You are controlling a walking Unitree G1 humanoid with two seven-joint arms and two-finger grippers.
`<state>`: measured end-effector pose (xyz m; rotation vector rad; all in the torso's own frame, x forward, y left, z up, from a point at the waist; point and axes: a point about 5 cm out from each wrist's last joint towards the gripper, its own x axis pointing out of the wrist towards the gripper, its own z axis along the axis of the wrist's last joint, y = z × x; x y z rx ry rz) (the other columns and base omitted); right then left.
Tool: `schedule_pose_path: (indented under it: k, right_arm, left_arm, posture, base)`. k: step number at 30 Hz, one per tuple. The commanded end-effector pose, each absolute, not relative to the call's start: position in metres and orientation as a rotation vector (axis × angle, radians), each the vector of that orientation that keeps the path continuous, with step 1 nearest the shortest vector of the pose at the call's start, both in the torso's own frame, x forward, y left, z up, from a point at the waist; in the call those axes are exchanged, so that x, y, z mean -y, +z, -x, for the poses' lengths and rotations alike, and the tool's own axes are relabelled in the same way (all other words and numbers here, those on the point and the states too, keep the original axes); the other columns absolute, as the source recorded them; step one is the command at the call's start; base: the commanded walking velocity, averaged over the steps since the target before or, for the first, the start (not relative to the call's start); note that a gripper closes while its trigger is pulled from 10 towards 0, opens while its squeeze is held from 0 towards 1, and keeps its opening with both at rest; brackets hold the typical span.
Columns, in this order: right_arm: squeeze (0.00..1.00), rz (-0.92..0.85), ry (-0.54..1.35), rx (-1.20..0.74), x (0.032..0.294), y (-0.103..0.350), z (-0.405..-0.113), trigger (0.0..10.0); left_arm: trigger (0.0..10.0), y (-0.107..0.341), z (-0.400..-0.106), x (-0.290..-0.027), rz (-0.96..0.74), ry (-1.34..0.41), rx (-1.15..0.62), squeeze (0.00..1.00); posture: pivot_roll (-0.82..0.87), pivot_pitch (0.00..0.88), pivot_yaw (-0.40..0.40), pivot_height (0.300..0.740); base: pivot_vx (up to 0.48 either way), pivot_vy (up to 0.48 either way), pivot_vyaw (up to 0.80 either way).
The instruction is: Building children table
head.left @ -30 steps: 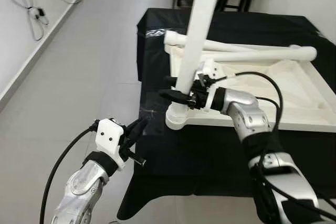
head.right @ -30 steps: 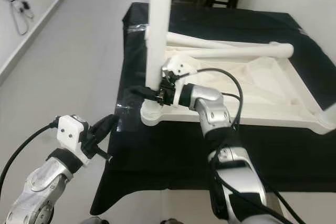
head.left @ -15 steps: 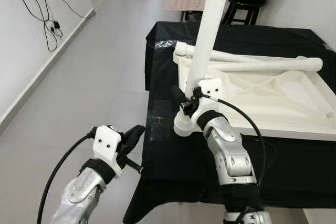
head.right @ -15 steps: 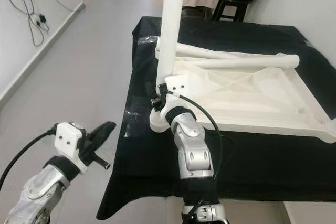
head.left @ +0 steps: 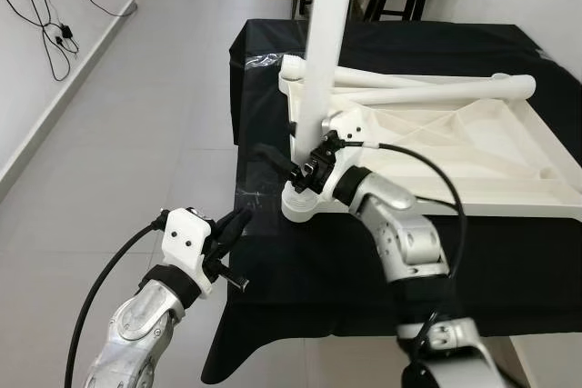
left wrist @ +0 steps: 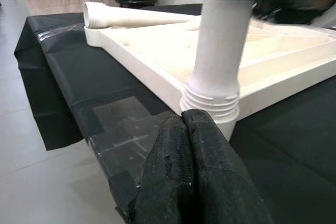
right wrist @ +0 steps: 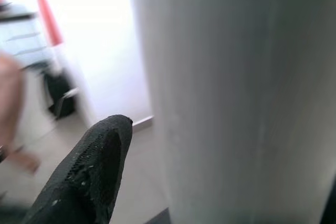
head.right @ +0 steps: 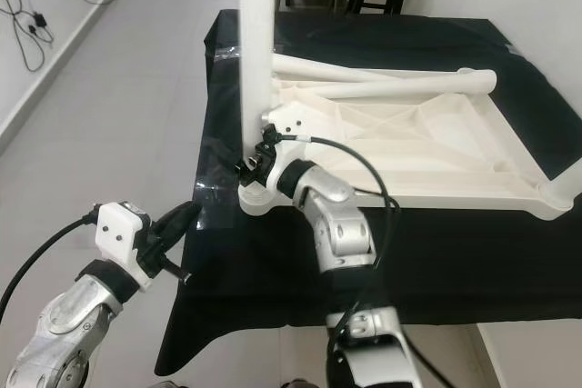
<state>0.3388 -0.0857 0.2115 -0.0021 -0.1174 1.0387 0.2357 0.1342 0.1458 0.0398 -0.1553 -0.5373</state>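
- Children table top (head.left: 473, 147): white moulded panel, lying underside-up on the black-covered work table (head.left: 509, 252), with its ribbed underside facing the camera.
- Upright leg (head.left: 326, 52): one white tubular leg stands vertically in the corner socket (head.left: 300, 204) at the near-left corner of the top. The threaded collar sits at the socket mouth; whether it is fully seated cannot be determined.
- Loose legs (head.left: 427, 90): at least two further white legs lie crossed on the far part of the top, not yet fitted.
- Near-right corner socket (head.right: 559, 193): visible at the near-right corner of the top, with a leg in it.
- Right gripper (head.left: 296, 170): positioned at the base of the upright leg, just above the socket. Its black fingers (right wrist: 86, 174) straddle the leg, one on each side; the wrist view shows one finger close beside the tube. Judged to be gripping the leg, probably for turning it in.
- Left gripper (head.left: 235, 224): held off the table edge, near the front-left corner, well below the leg. Its fingers (left wrist: 194, 177) are pressed together with nothing between them, pointing toward the socket.
- Progress assessment: early stage. Two legs are in position at their sockets; the remaining legs need fitting, and the table must then be turned upright.
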Motion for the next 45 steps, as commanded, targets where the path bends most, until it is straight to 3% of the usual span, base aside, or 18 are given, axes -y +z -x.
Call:
schedule_pose_path:
  k: [1, 10, 11, 12, 23, 27, 29, 31, 32, 33, 42, 43, 45]
  right_arm:
    - [0.00, 0.007, 1.219, 0.119, 0.076, 0.211, -0.335, 10.0]
    - [0.00, 0.000, 1.379, 0.058, 0.077, 0.210, -0.346, 10.0]
    - [0.00, -0.007, 1.393, 0.033, 0.078, 0.208, -0.350, 3.5]
    - [0.00, -0.008, 1.393, 0.005, 0.081, 0.205, -0.353, 0.0]
    - [0.00, -0.020, 1.301, -0.004, 0.101, 0.197, -0.357, 0.0]
    - [0.00, 0.028, 1.027, 0.003, 0.116, 0.183, -0.355, 0.0]
    - [0.00, 0.034, 0.978, -0.002, 0.116, 0.181, -0.355, 0.0]
    - [0.00, -0.078, 0.553, -0.021, 0.102, 0.160, -0.342, 0.0]
    - [0.00, -0.078, 0.553, -0.021, 0.102, 0.160, -0.342, 0.0]
    - [0.00, -0.132, 0.427, -0.044, 0.096, 0.152, -0.330, 0.0]
    - [0.00, -0.052, 0.505, -0.015, 0.077, 0.155, -0.331, 0.0]
    - [0.00, -0.048, 0.543, -0.021, 0.073, 0.155, -0.332, 10.0]
    - [0.00, -0.050, 0.579, -0.023, 0.070, 0.156, -0.333, 10.0]
  left_arm:
    - [10.0, 0.143, -0.235, -0.133, -0.033, -0.539, 0.136, 0.00]
    - [10.0, 0.142, -0.234, -0.132, -0.029, -0.542, 0.133, 0.00]
    - [10.0, 0.142, -0.234, -0.132, -0.028, -0.544, 0.132, 0.00]
    - [10.0, 0.142, -0.234, -0.131, -0.027, -0.544, 0.131, 0.00]
    - [10.0, 0.142, -0.232, -0.131, -0.019, -0.543, 0.132, 0.00]
    - [10.0, 0.143, -0.231, -0.131, -0.017, -0.543, 0.132, 0.00]
    - [10.0, 0.143, -0.230, -0.131, -0.017, -0.543, 0.132, 0.00]
    - [10.0, 0.144, -0.231, -0.133, -0.018, -0.542, 0.132, 0.00]
    - [10.0, 0.144, -0.231, -0.133, -0.018, -0.542, 0.132, 0.00]
    - [10.0, 0.144, -0.231, -0.133, -0.020, -0.542, 0.132, 0.00]
    - [10.0, 0.143, -0.235, -0.133, -0.025, -0.542, 0.129, 0.00]
    - [10.0, 0.143, -0.235, -0.133, -0.024, -0.539, 0.130, 0.00]
    - [10.0, 0.143, -0.235, -0.133, -0.024, -0.538, 0.130, 0.00]
  posture:
    - [0.07, 0.122, -0.065, 0.740]
    - [0.08, 0.117, -0.067, 0.740]
    - [0.08, 0.117, -0.069, 0.740]
    - [0.08, 0.120, -0.073, 0.740]
    - [0.06, 0.133, -0.069, 0.740]
    - [0.05, 0.144, -0.078, 0.740]
    - [0.05, 0.144, -0.078, 0.740]
    - [0.04, 0.156, -0.078, 0.740]
    - [0.04, 0.156, -0.078, 0.740]
    - [0.04, 0.156, -0.078, 0.740]
    - [0.05, 0.129, -0.081, 0.740]
    - [0.06, 0.119, -0.083, 0.740]
    - [0.06, 0.118, -0.083, 0.740]
  base:
    - [0.000, 0.000, 0.00]
    - [0.000, 0.000, 0.00]
    - [0.000, 0.000, 0.00]
    - [0.000, 0.000, 0.00]
    - [0.000, 0.000, 0.00]
    - [0.000, 0.000, 0.00]
    - [0.000, 0.000, 0.00]
    - [0.000, 0.000, 0.00]
    - [0.000, 0.000, 0.00]
    - [0.000, 0.000, 0.00]
    - [0.000, 0.000, 0.00]
    - [0.000, 0.000, 0.00]
    - [0.000, 0.000, 0.00]
